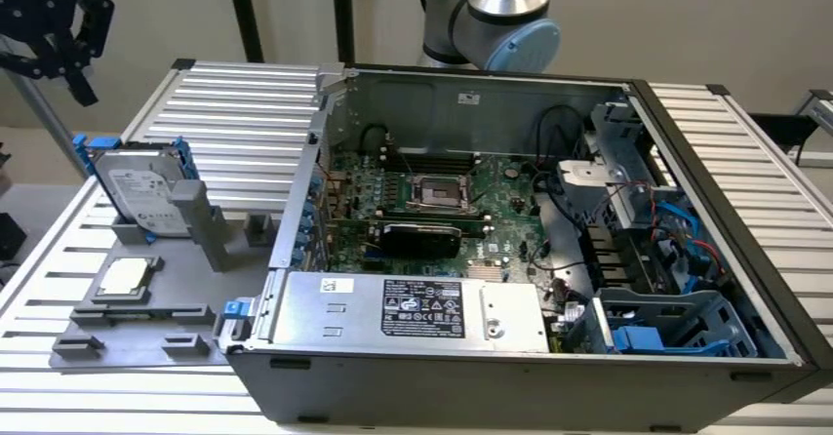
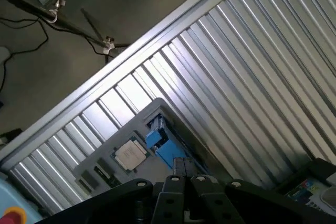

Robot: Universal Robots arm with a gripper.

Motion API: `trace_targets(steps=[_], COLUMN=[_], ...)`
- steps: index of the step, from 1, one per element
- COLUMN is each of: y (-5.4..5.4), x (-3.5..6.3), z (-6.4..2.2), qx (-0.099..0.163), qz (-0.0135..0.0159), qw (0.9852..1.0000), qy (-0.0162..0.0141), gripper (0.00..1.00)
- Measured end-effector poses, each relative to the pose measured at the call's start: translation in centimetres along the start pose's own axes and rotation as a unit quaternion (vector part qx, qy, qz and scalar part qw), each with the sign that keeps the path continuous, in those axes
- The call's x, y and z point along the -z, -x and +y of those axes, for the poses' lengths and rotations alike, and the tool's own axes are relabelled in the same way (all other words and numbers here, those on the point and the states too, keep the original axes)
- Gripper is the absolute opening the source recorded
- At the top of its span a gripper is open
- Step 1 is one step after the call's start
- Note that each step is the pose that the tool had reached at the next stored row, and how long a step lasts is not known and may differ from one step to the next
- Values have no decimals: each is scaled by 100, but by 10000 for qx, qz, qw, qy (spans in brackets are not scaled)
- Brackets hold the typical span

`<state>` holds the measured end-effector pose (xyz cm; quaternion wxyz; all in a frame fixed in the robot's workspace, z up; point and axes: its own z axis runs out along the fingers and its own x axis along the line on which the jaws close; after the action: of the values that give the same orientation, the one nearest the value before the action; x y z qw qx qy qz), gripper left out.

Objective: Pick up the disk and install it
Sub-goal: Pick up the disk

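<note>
Your fingers [image 2: 182, 167] are pressed together with nothing between them. They hang in the air over the counter [image 1: 248, 103], well apart from everything. Open them wide before you go down; closed like this, they would only knock the part.

Below them is the disk [image 1: 140, 189]. It stands on edge in a grey stand [image 1: 195, 250], leaning a little, with its blue frame along the edges. It sits to the exterior view's left of the case [image 1: 521, 386]. I judge the step in hand to be the approach for the pick.

Turn the fingers so they straddle the thin way, one on the labelled face and one on the back. Match the disk's lean rather than coming straight down. Grip the upper part near the middle of its width, so it does not swing as it lifts. Draw it out along the slot's own line, since a sideways pull could jam it or tip the stand. An upright post of the stand rises just beside the disk on the case side, so keep the fingers off it.

Near the disk, on the same stand, lies a small square chip [image 1: 127, 277]. Leave it alone.

Further off, the case lies open. A blue-grey bay [image 1: 677, 323] in its corner at the exterior view's right looks like the likely seat, though I cannot confirm that. Cables crowd the space beside it.
</note>
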<state>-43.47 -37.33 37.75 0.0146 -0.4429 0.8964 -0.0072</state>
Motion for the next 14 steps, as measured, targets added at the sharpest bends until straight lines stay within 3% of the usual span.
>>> trace_targets(steps=[4, 7, 11, 14], y=[0, 0, -1, -1], x=[-8, -14, -22, -28], z=[0, 1, 1, 1], qx=[368, 637, 1001, 1268], qz=[-9, -17, -26, -33], qw=[9993, 9980, 9950, 9919], qy=[7, 12, 20, 25], gripper=[11, 11, 11, 11])
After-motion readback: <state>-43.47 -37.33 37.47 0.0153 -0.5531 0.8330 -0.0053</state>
